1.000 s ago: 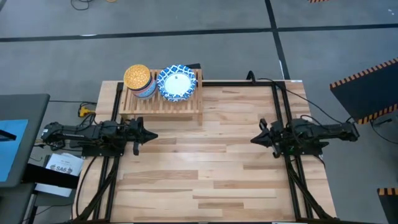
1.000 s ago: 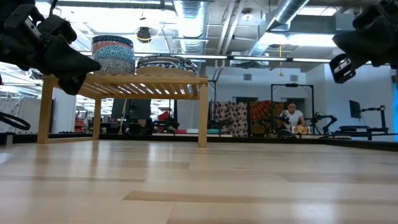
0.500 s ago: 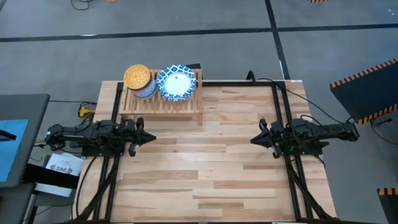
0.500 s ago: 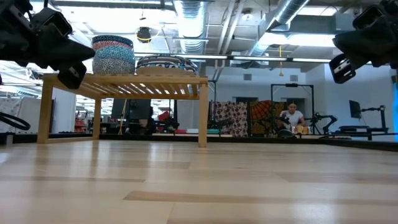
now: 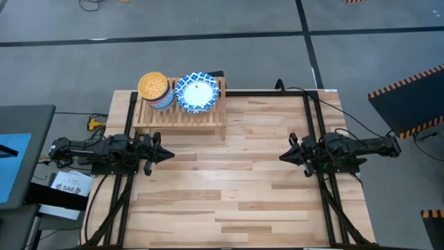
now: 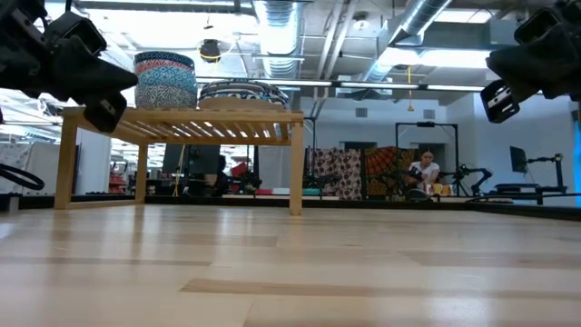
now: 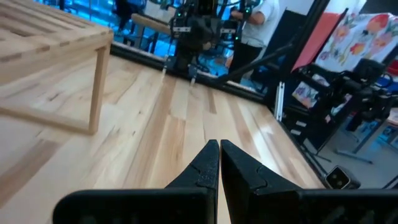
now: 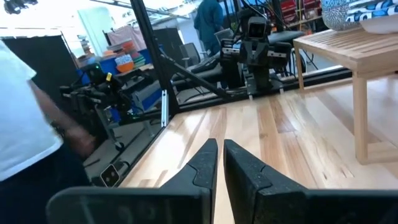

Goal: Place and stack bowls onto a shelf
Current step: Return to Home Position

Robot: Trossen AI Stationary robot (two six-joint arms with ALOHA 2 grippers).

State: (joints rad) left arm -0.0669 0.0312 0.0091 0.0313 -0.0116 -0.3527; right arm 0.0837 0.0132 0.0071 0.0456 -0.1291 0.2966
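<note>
The light-wood shelf [image 5: 179,111] stands at the table's far left. On its slats rest two stacks of bowls. The stack of smaller bowls [image 5: 154,89], its top one orange-yellow, is on the left. The stack of wide blue-and-white bowls [image 5: 198,92] is beside it. Both stacks show in the low view, the smaller bowls [image 6: 165,80] and the wide bowls [image 6: 242,93]. My left gripper [image 5: 170,154] is shut and empty, above the table just in front of the shelf. My right gripper [image 5: 282,156] is slightly open and empty at the right side.
Bare butcher-block tabletop [image 5: 229,180] lies between the two arms. Black frame rails [image 5: 312,118] run along the table's sides and far edge. A person in a white shirt [image 8: 25,112] stands beyond the table's right side. Another person [image 6: 423,171] sits far behind.
My left gripper has drawn back a little toward the table's left edge and risen slightly, staying shut. The bowls and the shelf have not moved.
</note>
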